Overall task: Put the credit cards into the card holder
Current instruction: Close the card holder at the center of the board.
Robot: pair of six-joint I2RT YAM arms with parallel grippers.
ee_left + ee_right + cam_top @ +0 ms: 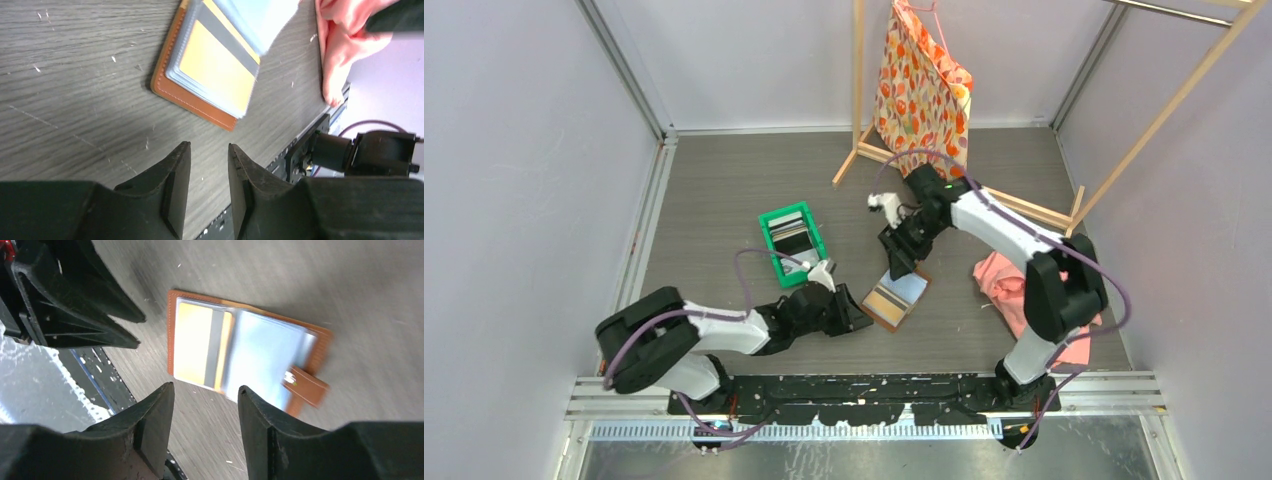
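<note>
We are looking down on the grey table (724,200), which is carrying a wooden rack (860,100) with a patterned orange cloth (921,90) hanging from it at the far side, and a pink cloth (1009,285) lying at the right. Nearer the middle, a green bin (768,243) is holding several cards (792,237), well apart from both sets of fingers; we are judging these to be the supply waiting to be moved. The card holder (896,297) is lying open between the two arms, brown leather downward and clear sleeves upward, so that the slots are facing the grippers. One tan card with a grey stripe (215,70) is already sitting in a sleeve. The left gripper (209,147) is hovering just beside the holder's near edge, fingers parted by a narrow gap and grasping nothing. The right gripper (206,387) is hanging above the holder, fingers spread wider and likewise empty; we are reading both as poised to steady a sleeve. The snap tab (305,385) is lying loose at the far edge
</note>
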